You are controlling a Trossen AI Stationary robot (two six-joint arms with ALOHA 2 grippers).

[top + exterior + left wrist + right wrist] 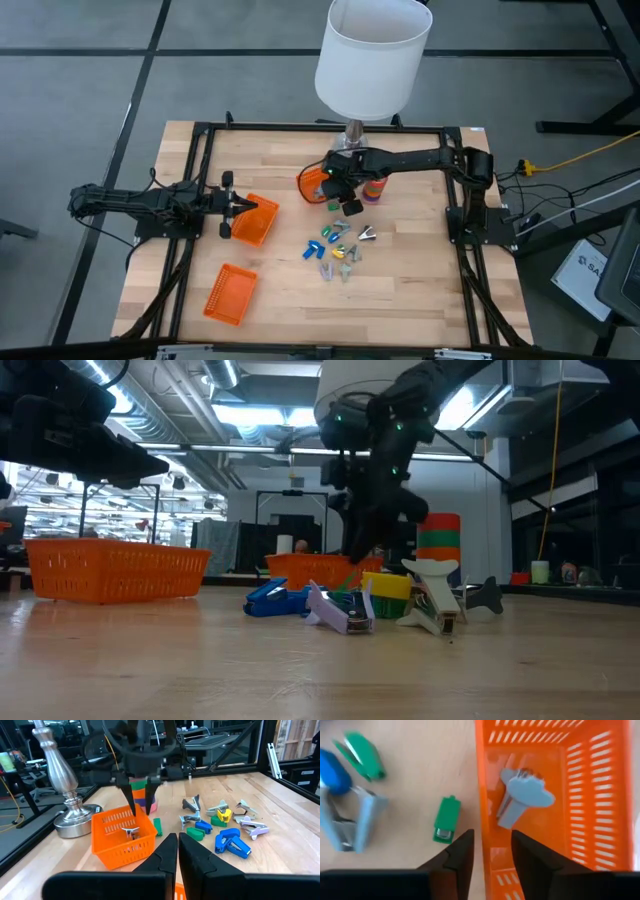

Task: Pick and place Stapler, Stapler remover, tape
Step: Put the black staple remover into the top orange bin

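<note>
While your right claw (pixel 492 851) hangs over the near wall of the orange basket (pixel 600 810), its two dark fingers stand apart with nothing between them, one finger outside the wall and one just inside. Directly beyond the fingers, on the basket floor, you can see a grey staple remover (pixel 522 795) lying loose, clear of both fingers. Just outside the wall, beside the outer finger, a small green stapler (pixel 446 820) lies on the wooden table (pixel 420 290). Farther out on that side you have a grey-and-blue stapler (pixel 347 820) and a second green piece (pixel 364 755). From above, the same claw (pixel 338 185) sits at the basket's edge (pixel 308 180), with the stack of coloured tape rolls (pixel 372 187) close on its other side and the scatter of small staplers and removers (pixel 338 252) spread across the table just past it. Your left claw (pixel 177 851) waits well away across the table, fingers pressed together and empty, pointing toward that basket (pixel 122 837). Next to the left claw from above lies a second orange basket (pixel 253 221), and a third (pixel 229 295) lies nearer the table's front edge.
</note>
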